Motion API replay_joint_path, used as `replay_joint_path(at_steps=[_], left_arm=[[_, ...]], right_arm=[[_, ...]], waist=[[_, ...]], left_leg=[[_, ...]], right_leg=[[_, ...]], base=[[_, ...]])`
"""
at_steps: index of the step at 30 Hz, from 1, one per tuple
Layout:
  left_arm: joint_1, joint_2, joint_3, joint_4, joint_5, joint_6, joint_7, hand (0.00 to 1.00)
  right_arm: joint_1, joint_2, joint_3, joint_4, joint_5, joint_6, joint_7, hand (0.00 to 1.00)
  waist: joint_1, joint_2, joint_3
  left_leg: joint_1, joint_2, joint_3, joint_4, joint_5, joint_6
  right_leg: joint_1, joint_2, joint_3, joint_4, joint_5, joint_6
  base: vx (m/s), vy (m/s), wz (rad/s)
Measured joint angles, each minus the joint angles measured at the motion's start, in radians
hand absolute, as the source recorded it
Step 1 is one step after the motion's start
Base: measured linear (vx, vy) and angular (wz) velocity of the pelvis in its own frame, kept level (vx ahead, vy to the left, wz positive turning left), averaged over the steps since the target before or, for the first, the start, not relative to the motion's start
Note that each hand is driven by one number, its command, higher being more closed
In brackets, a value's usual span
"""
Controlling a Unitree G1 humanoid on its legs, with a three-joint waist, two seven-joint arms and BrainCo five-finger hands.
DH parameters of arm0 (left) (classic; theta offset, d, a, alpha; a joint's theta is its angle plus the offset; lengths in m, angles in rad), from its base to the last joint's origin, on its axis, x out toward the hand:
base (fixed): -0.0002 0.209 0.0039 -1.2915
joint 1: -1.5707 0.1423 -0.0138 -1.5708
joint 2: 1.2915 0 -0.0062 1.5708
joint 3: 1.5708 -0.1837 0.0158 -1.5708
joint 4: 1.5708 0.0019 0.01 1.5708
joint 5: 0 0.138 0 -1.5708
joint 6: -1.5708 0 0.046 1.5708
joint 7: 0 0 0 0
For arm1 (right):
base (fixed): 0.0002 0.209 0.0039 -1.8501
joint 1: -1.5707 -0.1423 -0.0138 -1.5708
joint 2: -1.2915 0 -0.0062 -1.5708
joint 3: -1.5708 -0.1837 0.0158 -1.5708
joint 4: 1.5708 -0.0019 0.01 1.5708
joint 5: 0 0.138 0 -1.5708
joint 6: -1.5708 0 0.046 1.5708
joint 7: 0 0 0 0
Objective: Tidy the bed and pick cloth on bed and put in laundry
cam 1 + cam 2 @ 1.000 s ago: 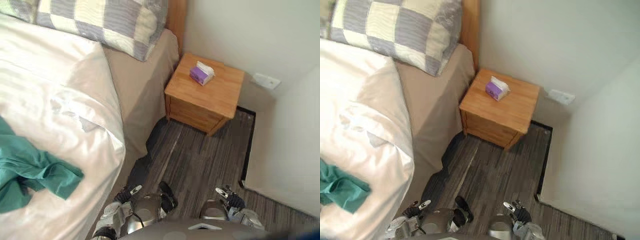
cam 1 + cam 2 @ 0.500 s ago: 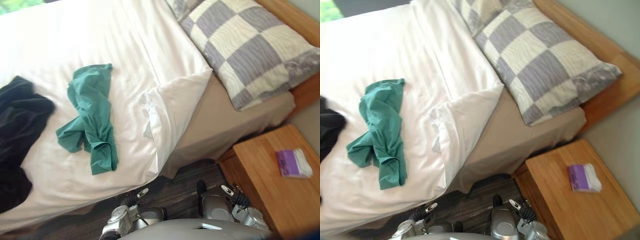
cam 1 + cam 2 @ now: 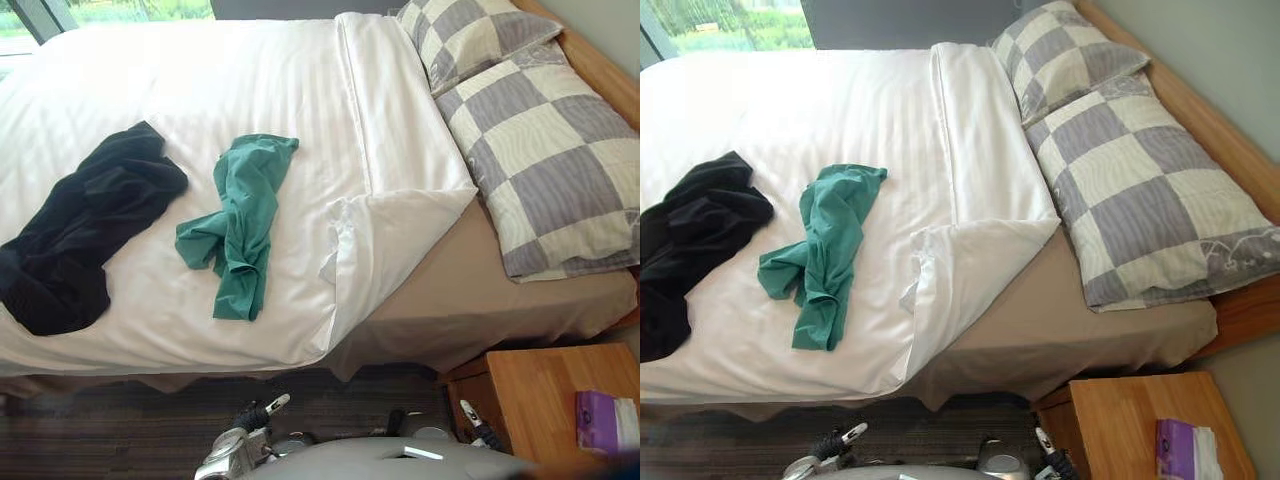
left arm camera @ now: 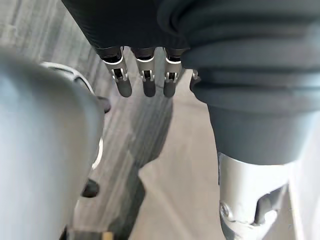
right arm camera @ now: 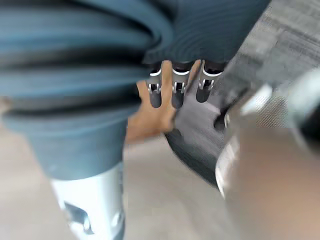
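- Your left hand (image 4: 145, 82) hangs low over the floor (image 3: 150, 420) at the side of the bed (image 3: 1220, 128), fingers straight and loose, holding nothing.
- Your right hand (image 5: 176, 90) hangs the same way, fingers slack and empty, close by the wooden nightstand (image 3: 545, 395).
- The green cloth (image 3: 240, 235) lies crumpled in the middle of the white duvet (image 3: 250, 90), well apart from both hands.
- A black cloth (image 3: 85, 220) lies bunched on the duvet near the green one, on the side away from the pillows (image 3: 555, 180), not touching it.
- The duvet's near corner is folded back, baring the tan sheet (image 3: 470, 290).
- A purple tissue pack (image 3: 605, 420) sits on the nightstand.
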Motion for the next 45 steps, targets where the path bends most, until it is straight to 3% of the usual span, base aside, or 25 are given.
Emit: replay_joint_path(at_steps=[6, 8, 12, 13, 17, 24, 31, 34, 38, 45], left_arm=[[0.000, 0.024, 0.001, 0.014, 0.001, 0.023, 0.001, 0.00], [0.005, 0.048, -0.003, 0.012, 0.012, 0.023, 0.008, 0.00], [0.023, 0.088, -0.045, 0.009, 0.009, 0.029, 0.025, 0.00], [0.030, 0.101, -0.055, 0.009, 0.009, 0.032, 0.033, 0.00], [0.038, 0.137, -0.086, 0.008, 0.008, 0.045, 0.035, 0.00], [0.046, 0.120, -0.118, -0.024, 0.036, 0.049, 0.034, 0.00], [0.071, 0.111, -0.119, -0.054, 0.048, 0.050, 0.033, 0.00], [0.059, 0.112, -0.124, -0.076, 0.046, 0.049, 0.030, 0.00], [0.001, 0.118, -0.137, -0.110, 0.024, 0.038, 0.016, 0.00], [-0.036, 0.102, -0.180, -0.148, -0.042, 0.003, -0.004, 0.00]], right_arm=[[0.021, -0.026, -0.175, -0.127, 0.015, -0.075, -0.163, 0.00], [0.005, -0.109, -0.257, -0.250, -0.015, -0.099, -0.228, 0.00], [-0.067, -0.296, -0.273, -0.409, -0.154, -0.130, -0.253, 0.00], [-0.109, -0.341, -0.258, -0.454, -0.200, -0.142, -0.251, 0.00], [-0.281, -0.441, -0.083, -0.552, -0.352, -0.144, -0.202, 0.00], [-0.570, -0.597, 0.291, -0.593, -0.631, -0.138, -0.101, 0.00], [-0.757, -0.626, 0.522, -0.598, -0.703, -0.127, 0.007, 0.00], [-0.826, -0.626, 0.584, -0.626, -0.717, -0.087, 0.043, 0.00], [-0.981, -0.627, 0.645, -0.629, -0.748, -0.055, 0.062, 0.00], [-1.052, -0.661, 0.729, -0.583, -0.773, -0.046, 0.082, 0.00]], waist=[[0.003, -0.022, 0.005], [0.004, -0.034, 0.007], [0.002, -0.038, 0.008], [0.002, -0.040, 0.009], [0.007, -0.060, 0.018], [0.033, -0.059, 0.017], [0.062, -0.060, 0.018], [0.081, -0.046, 0.039], [0.089, -0.018, 0.153], [0.114, 0.045, 0.277]], left_leg=[[0.023, -0.005, -0.001, -0.053, 0.025, 0.002], [0.015, -0.008, -0.003, -0.054, 0.020, 0.002], [0.002, -0.021, -0.002, -0.054, 0.015, 0.012], [-0.001, -0.025, 0.000, -0.054, 0.020, 0.019], [-0.004, -0.031, 0.001, -0.053, 0.024, 0.022], [-0.009, -0.031, -0.011, -0.047, 0.051, 0.000], [-0.025, -0.017, -0.040, -0.047, 0.084, -0.007], [-0.063, -0.016, -0.058, -0.046, 0.089, 0.002], [-0.148, -0.021, -0.065, -0.046, 0.106, 0.028], [-0.266, -0.022, -0.068, 0.010, 0.132, 0.052]], right_leg=[[0.016, 0.005, -0.002, -0.012, 0.002, 0.009], [0.024, 0.004, -0.006, -0.036, 0.010, 0.023], [0.024, -0.005, -0.005, -0.061, 0.024, 0.041], [0.026, -0.007, -0.003, -0.070, 0.041, 0.028], [0.026, -0.004, 0.001, -0.077, 0.053, 0.017], [0.044, -0.005, 0.008, -0.102, 0.067, 0.008], [0.058, -0.004, -0.012, -0.117, 0.090, 0.000], [0.031, -0.004, -0.019, -0.125, 0.100, -0.005], [-0.050, -0.010, -0.019, -0.107, 0.103, -0.006], [-0.187, -0.027, -0.011, -0.006, 0.098, -0.014]], base=[[-0.11, 0.009, 0.03], [-0.08, 0.026, 0.08], [0.02, 0.058, 0.02], [0.08, 0.061, -0.03], [0.06, 0.027, 0.00], [0.05, 0.000, 0.13], [-0.03, -0.001, 0.20], [-0.11, 0.019, 0.16], [-0.21, 0.040, 0.16], [-0.11, 0.004, 0.04]])
